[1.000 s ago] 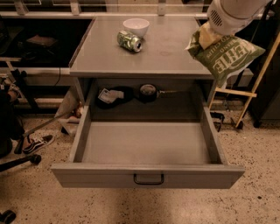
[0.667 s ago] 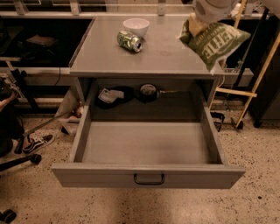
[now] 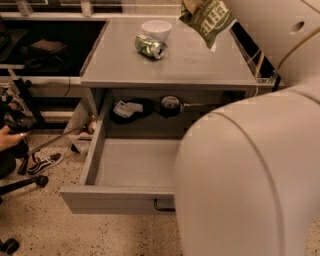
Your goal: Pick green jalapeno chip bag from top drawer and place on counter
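Green jalapeno chip bag (image 3: 209, 19) hangs over the far right corner of the surface (image 3: 200, 67), tilted, with one lower corner pointing down toward the grey top. It looks apart from the surface, not resting on it, though from this angle you cannot be sure of the gap. The end effector (image 3: 192, 5) sits at the bag's upper left corner, right against the top edge of the view. Only a sliver of it shows, so you cannot tell whether it is clamped or apart. Nothing else supports the bag, which suggests a grip at that corner and explains the slanted hang.

The top drawer (image 3: 131, 170) stands pulled out below the near edge, and the part of its floor you can see is bare except for a couple of dark items at the back. So the pick looks done and the placing is what remains. The robot's arm (image 3: 250, 175) fills the right foreground and hides the drawer's right side.

A green soda can (image 3: 149, 46) lies on its side near the far edge, left of centre, just beside a white bowl (image 3: 156, 29). Both are well apart from the bag, so the right side gives you open room. Lower it there and let the puffy bag settle flat before you release, since a crinkly bag dropped on a corner may tip toward the right edge.
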`<state>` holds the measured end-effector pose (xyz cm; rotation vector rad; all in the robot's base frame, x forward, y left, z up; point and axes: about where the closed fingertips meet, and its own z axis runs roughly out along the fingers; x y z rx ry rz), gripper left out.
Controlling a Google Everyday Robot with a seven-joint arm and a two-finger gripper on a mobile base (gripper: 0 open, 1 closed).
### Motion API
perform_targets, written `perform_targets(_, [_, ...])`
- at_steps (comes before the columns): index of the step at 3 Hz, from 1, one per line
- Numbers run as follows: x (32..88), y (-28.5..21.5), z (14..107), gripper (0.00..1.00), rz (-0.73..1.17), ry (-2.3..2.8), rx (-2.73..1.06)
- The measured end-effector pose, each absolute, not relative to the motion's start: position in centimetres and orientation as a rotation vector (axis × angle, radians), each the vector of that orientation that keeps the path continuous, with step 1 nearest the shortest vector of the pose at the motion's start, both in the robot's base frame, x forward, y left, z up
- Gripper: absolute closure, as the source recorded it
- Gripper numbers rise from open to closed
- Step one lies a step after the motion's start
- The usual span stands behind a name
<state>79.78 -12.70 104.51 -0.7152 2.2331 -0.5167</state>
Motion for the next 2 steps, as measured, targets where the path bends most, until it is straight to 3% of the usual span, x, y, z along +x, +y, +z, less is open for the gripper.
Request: perform_targets(2, [84.5,-14.3,105.2,1.00,-0.498,2.201,-0.645])
